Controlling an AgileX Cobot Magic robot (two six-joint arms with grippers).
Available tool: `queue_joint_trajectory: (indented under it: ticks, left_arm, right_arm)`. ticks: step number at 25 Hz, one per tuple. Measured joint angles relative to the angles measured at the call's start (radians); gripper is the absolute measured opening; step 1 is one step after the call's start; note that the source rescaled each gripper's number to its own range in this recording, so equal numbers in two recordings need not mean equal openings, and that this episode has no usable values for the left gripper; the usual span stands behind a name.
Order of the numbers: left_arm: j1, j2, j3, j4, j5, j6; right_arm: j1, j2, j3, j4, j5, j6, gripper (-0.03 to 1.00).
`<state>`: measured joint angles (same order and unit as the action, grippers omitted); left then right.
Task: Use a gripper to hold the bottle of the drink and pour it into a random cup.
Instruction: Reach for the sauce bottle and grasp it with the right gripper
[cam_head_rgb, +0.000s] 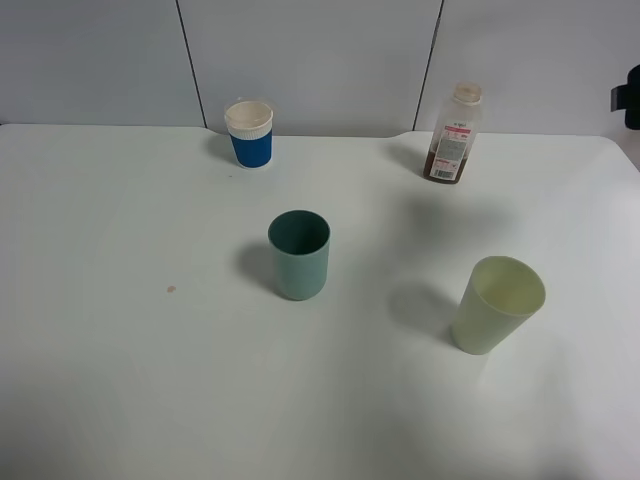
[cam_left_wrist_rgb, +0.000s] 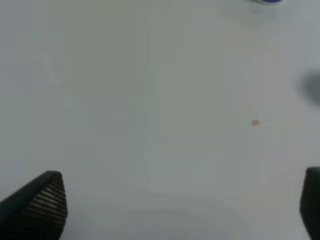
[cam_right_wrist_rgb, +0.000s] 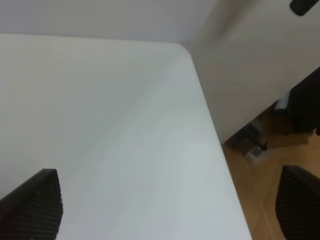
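The bottle of the drink (cam_head_rgb: 453, 135) stands upright, far right on the surface (cam_head_rgb: 120, 380), likely nearer the right tool (cam_right_wrist_rgb: 167, 210), spread and empty. The left tool (cam_left_wrist_rgb: 182, 207) is spread too.

Bottle (cam_head_rgb: 454, 135) upright, perhaps capped, teal cup (cam_head_rgb: 299, 256) centre

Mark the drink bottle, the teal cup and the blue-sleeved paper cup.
drink bottle (cam_head_rgb: 452, 146), exterior high view, on its label.
teal cup (cam_head_rgb: 300, 270), exterior high view, on its outer wall.
paper cup (cam_head_rgb: 251, 149), exterior high view, on its blue sleeve.
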<state>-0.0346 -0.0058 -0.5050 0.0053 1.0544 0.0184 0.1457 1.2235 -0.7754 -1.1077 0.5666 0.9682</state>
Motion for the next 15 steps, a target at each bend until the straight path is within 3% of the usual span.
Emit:
queue_joint_trajectory:
  ticks: [6, 15]
  left_arm:
    - [0.000, 0.000, 0.000, 0.000, -0.001, 0.000]
    - [0.000, 0.000, 0.000, 0.000, -0.001, 0.000]
  right_arm:
    - [-0.025, 0.057, 0.020, -0.102, -0.078, 0.044, 0.75]
    - [-0.157, 0.204, 0.073, -0.122, -0.418, 0.085, 0.75]
